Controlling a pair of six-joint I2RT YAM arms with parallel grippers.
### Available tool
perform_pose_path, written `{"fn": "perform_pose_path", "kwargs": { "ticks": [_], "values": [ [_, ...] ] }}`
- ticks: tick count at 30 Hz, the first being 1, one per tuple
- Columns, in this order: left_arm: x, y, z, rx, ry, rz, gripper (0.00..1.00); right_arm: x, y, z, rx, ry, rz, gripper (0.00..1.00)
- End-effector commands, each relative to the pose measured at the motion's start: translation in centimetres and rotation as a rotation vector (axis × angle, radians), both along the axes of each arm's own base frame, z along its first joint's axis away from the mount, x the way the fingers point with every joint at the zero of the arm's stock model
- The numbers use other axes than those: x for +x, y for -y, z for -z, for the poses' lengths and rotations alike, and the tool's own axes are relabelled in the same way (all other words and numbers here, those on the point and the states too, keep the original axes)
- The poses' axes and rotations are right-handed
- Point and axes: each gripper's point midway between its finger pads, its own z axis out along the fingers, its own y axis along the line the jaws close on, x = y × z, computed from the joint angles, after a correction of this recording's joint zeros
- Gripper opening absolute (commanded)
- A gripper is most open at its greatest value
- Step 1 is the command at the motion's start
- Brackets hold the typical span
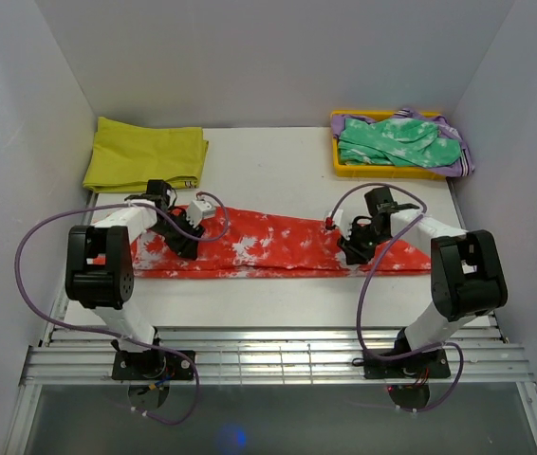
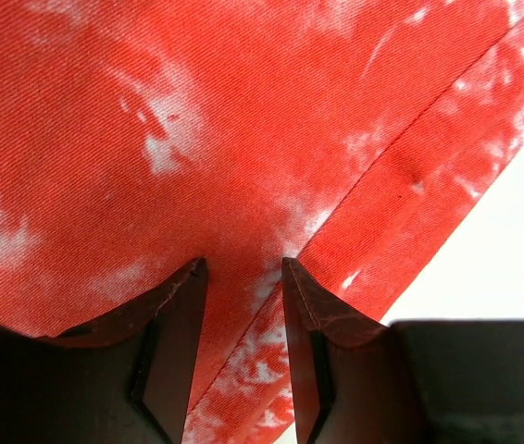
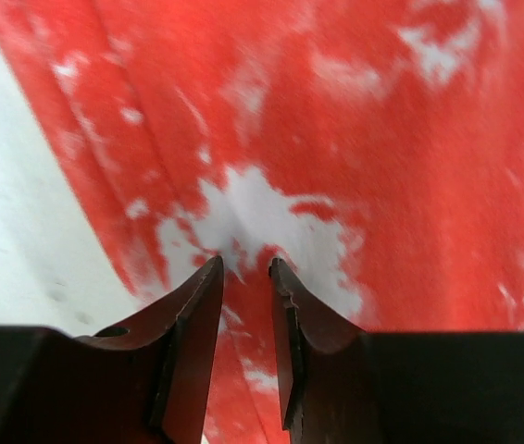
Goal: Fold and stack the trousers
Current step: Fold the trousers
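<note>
A: What colour are the trousers [image 1: 278,248]?
B: Red-orange, mottled white; a big white blotch sits just ahead of the right fingers [image 3: 193,324].
A: And the others?
B: Plain yellow cloth [image 1: 145,154]; green garment [image 1: 397,142], white-mottled.

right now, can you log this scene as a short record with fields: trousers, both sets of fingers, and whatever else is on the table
trousers: red-orange with white blotches, lying flat in a long band across the table
left fingers: apart, tips down on the left end of the band
right fingers: narrow gap, tips down near the right end, cloth flat beneath them
far left: folded yellow cloth
far right: yellow tray holding a green mottled garment
</note>
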Motion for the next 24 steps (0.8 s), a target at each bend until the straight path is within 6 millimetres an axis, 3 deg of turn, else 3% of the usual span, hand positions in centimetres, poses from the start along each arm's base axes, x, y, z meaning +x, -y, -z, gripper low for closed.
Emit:
{"fn": "perform_pose_path", "kwargs": {
  "ticks": [1,4,8,9,13,16,24],
  "values": [
    [2.7,2.1,0.2,-0.063,0.033,0.006,0.49,1.3,7.8,2.7,-0.236,0.005,0.088,0.34],
    [3.5,3.2,-1.4,-0.099,0.085,0.053,0.49,1.5,8.5,1.5,-0.221,0.026,0.083,0.34],
    [3.6,3.4,-4.2,-0.107,0.165,0.111,0.49,2.3,6.9,-1.5,-0.129,0.067,0.062,0.36],
    [3.6,3.2,-4.7,-0.096,0.186,0.118,0.49,3.3,5.8,-3.1,-0.068,0.093,0.056,0.39],
    [3.0,2.2,-6.6,-0.034,0.259,0.177,0.49,4.4,1.7,-6.5,0.025,0.118,0.025,0.41],
    [2.0,1.5,-6.1,-0.011,0.243,0.214,0.48,4.4,-1.9,-7.7,0.065,0.122,-0.032,0.41],
    [1.1,-0.4,-5.1,-0.028,0.197,0.191,0.53,3.4,-10.4,-7.7,0.116,0.150,-0.125,0.45]
  ]
}}
